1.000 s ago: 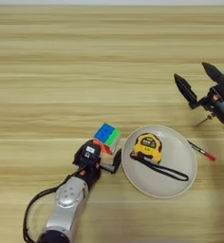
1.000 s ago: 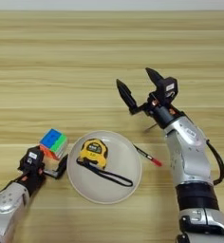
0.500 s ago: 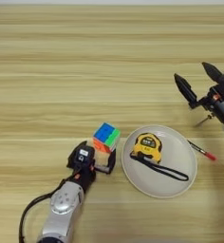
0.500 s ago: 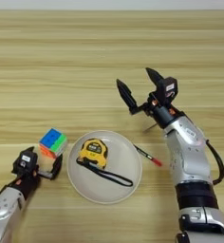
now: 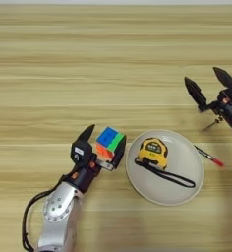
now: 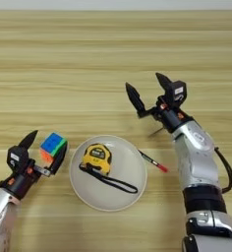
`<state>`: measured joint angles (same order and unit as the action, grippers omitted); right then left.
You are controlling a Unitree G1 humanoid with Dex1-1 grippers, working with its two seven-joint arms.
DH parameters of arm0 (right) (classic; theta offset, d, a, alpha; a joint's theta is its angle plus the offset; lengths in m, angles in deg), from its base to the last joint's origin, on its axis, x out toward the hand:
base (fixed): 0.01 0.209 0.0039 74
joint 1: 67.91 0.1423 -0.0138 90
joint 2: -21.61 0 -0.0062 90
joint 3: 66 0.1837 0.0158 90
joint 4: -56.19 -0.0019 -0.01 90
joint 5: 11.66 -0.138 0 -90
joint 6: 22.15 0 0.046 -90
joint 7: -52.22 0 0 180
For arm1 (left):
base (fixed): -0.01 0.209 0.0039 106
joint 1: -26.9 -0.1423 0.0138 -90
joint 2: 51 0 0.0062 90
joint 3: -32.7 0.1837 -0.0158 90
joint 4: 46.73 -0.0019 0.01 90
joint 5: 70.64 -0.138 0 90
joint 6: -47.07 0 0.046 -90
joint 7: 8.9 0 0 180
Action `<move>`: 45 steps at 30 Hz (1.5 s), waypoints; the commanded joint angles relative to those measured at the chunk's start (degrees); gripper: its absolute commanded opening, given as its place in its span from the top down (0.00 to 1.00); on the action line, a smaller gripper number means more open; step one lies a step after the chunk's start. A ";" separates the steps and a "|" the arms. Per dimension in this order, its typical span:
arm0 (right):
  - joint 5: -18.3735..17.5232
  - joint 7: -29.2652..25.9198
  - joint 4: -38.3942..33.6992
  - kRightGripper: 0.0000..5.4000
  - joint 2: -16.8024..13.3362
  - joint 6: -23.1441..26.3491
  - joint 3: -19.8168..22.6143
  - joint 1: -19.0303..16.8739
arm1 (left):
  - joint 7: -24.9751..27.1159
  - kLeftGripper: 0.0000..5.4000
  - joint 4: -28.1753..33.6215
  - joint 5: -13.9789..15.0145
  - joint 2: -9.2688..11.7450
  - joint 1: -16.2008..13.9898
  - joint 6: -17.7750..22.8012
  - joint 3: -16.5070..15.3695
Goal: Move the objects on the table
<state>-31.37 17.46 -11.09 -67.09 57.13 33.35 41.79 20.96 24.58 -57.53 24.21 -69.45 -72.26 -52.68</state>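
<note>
The small puzzle cube (image 5: pixel 109 141) sits on the table (image 5: pixel 64 74) just left of the plate, blue face up with green and orange sides. My left gripper (image 5: pixel 107 137) is open and straddles it, one finger on the left and one against its right side. In the right eye view the same cube (image 6: pixel 53 146) sits between those fingers. Further right, my right gripper (image 6: pixel 144 81) hangs open above the table with nothing in it. A thin dark rod (image 6: pixel 156 132) lies just below it.
A round off-white plate (image 6: pixel 104 196) holds a yellow-and-black tape measure (image 6: pixel 96 156) with its dark strap trailing to the right. A thin pen with a red tip (image 6: pixel 152 161) lies by the plate's right rim. Bare wood stretches across the far half of the table.
My left gripper has risen and turned, so its fingers now flank the cube. The cube and the plate have stayed put; the right arm has shifted slightly to the right.
</note>
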 commanded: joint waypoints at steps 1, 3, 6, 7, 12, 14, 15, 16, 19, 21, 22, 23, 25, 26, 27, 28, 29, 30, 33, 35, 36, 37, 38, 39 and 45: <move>1.28 1.78 2.65 0.00 -0.79 -0.12 0.74 2.41 | 0.00 0.00 0.40 0.78 1.26 1.24 -0.07 -1.68; 1.72 2.45 3.68 0.00 -0.88 -0.30 0.77 2.90 | -0.15 0.00 -0.16 0.71 1.93 2.31 -0.30 -2.57; 2.68 3.57 5.31 0.00 -0.89 -0.77 0.65 3.53 | -0.74 0.00 -2.36 0.36 2.90 4.60 -1.45 -4.35; 3.01 3.92 5.87 0.00 -0.80 -0.99 0.63 3.68 | -1.16 0.00 -3.93 0.56 3.20 5.82 -2.24 -5.43; 5.94 7.79 10.38 0.00 -0.20 -1.97 0.24 4.66 | -4.82 0.00 -14.30 -0.34 3.97 12.40 -7.30 -10.07; 7.01 9.80 12.67 0.00 0.11 -2.32 0.34 5.16 | -6.87 0.00 -18.46 -1.68 4.10 14.78 -9.83 -11.08; 7.41 10.47 13.63 0.00 0.23 -2.57 0.33 5.31 | -7.75 0.00 -19.86 -2.30 4.14 15.57 -10.84 -11.33; 8.00 11.28 14.84 0.00 0.39 -3.02 0.22 5.43 | -8.30 0.00 -21.19 -2.46 4.07 16.43 -11.93 -11.68; 9.43 13.92 18.11 0.00 1.12 -3.93 0.01 5.56 | -11.39 0.00 -24.68 -3.68 4.21 18.80 -14.37 -12.85; 10.08 15.25 20.03 0.00 1.92 -4.42 -0.17 5.31 | -14.81 0.00 -26.95 -5.03 4.35 20.44 -14.99 -13.66; 10.14 15.68 20.68 0.00 2.34 -4.88 -0.11 5.18 | -16.51 0.00 -28.05 -5.86 4.38 21.13 -15.42 -13.94; 9.39 15.89 21.04 0.00 3.15 -4.69 0.36 4.98 | -18.17 0.00 -29.02 -6.63 4.34 21.80 -15.90 -14.22; 9.42 17.60 21.75 0.00 4.30 -5.40 0.74 4.43 | -20.98 0.00 -30.64 -8.16 4.29 22.80 -16.88 -14.42; 9.42 19.02 22.17 0.00 4.85 -5.68 1.19 4.20 | -21.79 0.00 -31.23 -8.49 4.23 23.13 -17.35 -14.50; 9.46 20.21 22.52 0.00 5.24 -5.98 1.55 4.02 | -22.20 0.00 -31.64 -8.58 4.15 23.34 -17.69 -14.55; 9.35 21.05 22.64 0.00 5.60 -6.01 1.85 3.78 | -22.21 0.00 -31.80 -8.43 4.02 23.41 -17.91 -14.60; 9.48 22.30 22.92 0.00 6.09 -6.20 2.06 3.46 | -21.90 0.00 -31.90 -7.95 3.85 23.46 -18.08 -14.72; 9.59 23.17 23.19 0.00 6.51 -6.31 2.22 3.18 | -21.51 0.00 -31.92 -7.44 3.68 23.45 -18.27 -14.78; 9.79 27.44 24.80 0.00 8.23 -6.25 3.19 2.50 | -20.51 0.00 -31.80 -6.45 3.26 23.24 -18.98 -14.80; 10.49 30.06 25.61 0.00 8.85 -6.94 3.35 2.40 | -20.19 0.00 -31.72 -6.12 3.11 23.13 -19.29 -14.72; 10.52 31.00 25.93 0.00 9.14 -7.12 3.53 2.44 | -20.11 0.00 -31.70 -6.01 3.05 23.12 -19.36 -14.69; 10.93 32.88 26.40 0.00 9.52 -6.37 3.53 2.74 | -19.92 0.00 -31.70 -5.81 3.00 23.14 -19.41 -14.68; 11.42 34.40 26.79 0.00 9.78 -5.60 3.41 3.02 | -19.78 0.00 -31.69 -5.67 2.96 23.15 -19.44 -14.68; 11.93 35.68 27.10 0.00 9.95 -4.73 3.18 3.31 | -19.67 0.00 -31.65 -5.57 2.93 23.14 -19.45 -14.68; 12.34 39.11 29.16 0.00 10.25 0.15 2.94 5.84 | -19.06 0.00 -31.35 -5.10 2.86 23.07 -19.38 -14.97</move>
<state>-19.72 55.32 17.24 -57.03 55.91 36.37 45.90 1.41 -6.90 -63.28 27.04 -46.53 -91.08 -67.35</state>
